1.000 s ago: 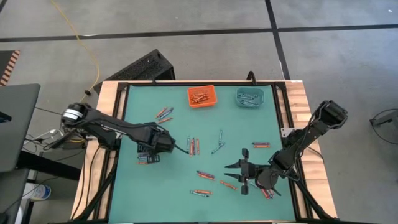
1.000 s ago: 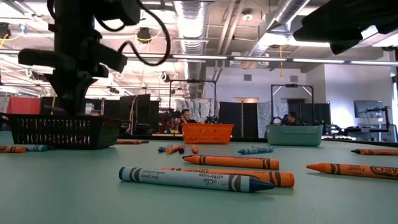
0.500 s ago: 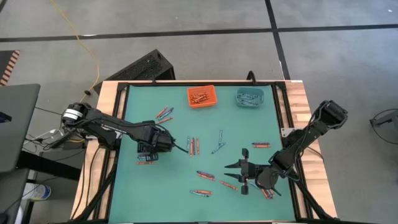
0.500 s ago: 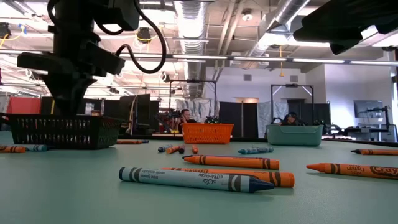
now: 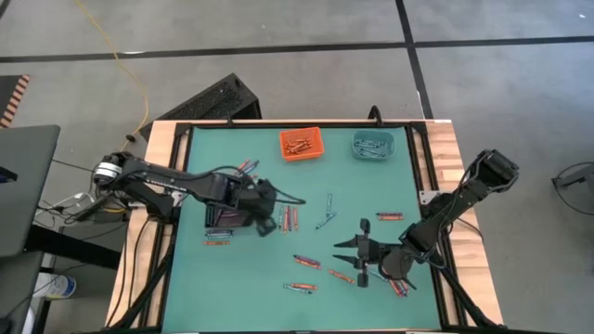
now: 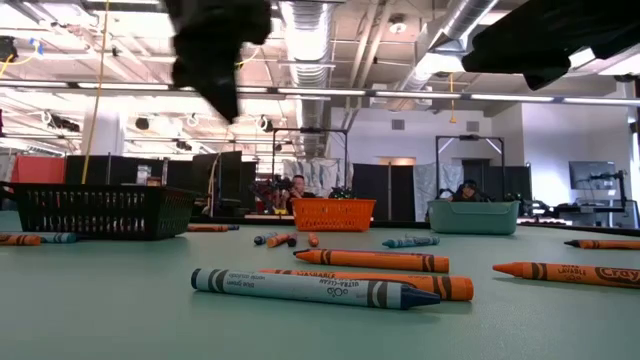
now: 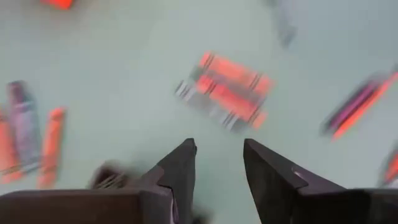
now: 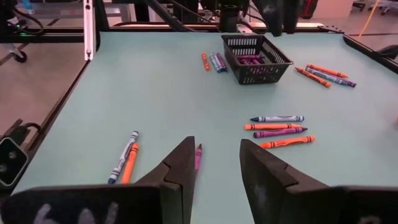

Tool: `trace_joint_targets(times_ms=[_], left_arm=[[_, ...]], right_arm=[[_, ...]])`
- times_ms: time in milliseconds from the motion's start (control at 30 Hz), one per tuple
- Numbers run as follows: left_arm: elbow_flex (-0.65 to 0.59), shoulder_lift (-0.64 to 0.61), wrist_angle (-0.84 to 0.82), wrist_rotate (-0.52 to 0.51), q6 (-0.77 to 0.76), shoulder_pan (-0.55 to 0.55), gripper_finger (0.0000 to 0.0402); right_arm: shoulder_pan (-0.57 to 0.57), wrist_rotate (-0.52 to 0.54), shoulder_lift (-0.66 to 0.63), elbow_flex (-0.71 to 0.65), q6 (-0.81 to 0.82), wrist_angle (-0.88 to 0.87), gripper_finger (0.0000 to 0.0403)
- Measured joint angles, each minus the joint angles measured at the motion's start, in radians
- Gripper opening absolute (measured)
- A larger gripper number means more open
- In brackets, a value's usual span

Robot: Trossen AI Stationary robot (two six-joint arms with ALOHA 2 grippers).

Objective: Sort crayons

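Observation:
Crayons lie scattered on the green mat, in orange, blue and purple; in the low view a blue one and an orange one lie nearest. My left gripper hangs open above the mat, just right of the black bin, with nothing between its fingers; a small cluster of crayons lies ahead of it. My right gripper stands open near the table's front right, well above the mat. A purple crayon lies flat just ahead of its fingers.
An orange bin and a teal bin stand at the far edge, each with crayons inside. The black bin holds purple crayons. More crayons lie by the black bin and near the front edge.
My left gripper has risen from over the black bin and swung toward the table's right, out over the open mat, turning as it went. My right gripper has kept still. No crayon on the mat has moved.

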Motion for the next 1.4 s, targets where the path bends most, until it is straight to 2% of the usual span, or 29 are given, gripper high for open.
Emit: trace_joint_targets(times_ms=[100, 300, 533, 767, 900, 1167, 1233, 1400], left_arm=[[0.0, 0.045, 0.129, -0.003, -0.057, -0.004, 0.0126], [-0.001, 0.181, 0.306, 0.035, -0.061, 0.018, 0.0126], [0.025, 0.311, 0.419, 0.154, -0.117, 0.075, 0.0126], [0.072, 0.419, 0.65, 0.241, 0.129, 0.108, 0.0126], [0.101, 0.48, 0.677, 0.23, 0.2, 0.1, 0.0126], [0.105, 0.587, 0.779, 0.163, 0.227, 0.07, 0.0126], [0.105, 0.605, 0.77, 0.112, 0.231, 0.061, 0.0126], [0.106, 0.617, 0.764, 0.083, 0.281, 0.045, 0.0126]], right_arm=[[0.001, 0.0, 0.0, 0.0, 0.0, 0.0, 0.0128], [0.002, -0.012, 0.0, 0.0, 0.0, 0.0, 0.0128], [0.002, -0.026, 0.0, 0.0, 0.0, -0.001, 0.0128], [0.002, -0.027, 0.0, 0.0, 0.0, -0.002, 0.0128], [0.004, -0.028, 0.0, 0.0, 0.0, -0.007, 0.0128], [0.004, -0.029, 0.0, 0.0, 0.0, -0.025, 0.0128], [0.004, -0.029, 0.0, 0.0, 0.0, -0.026, 0.0128], [0.003, -0.029, 0.0, 0.0, 0.0, -0.027, 0.0128]])
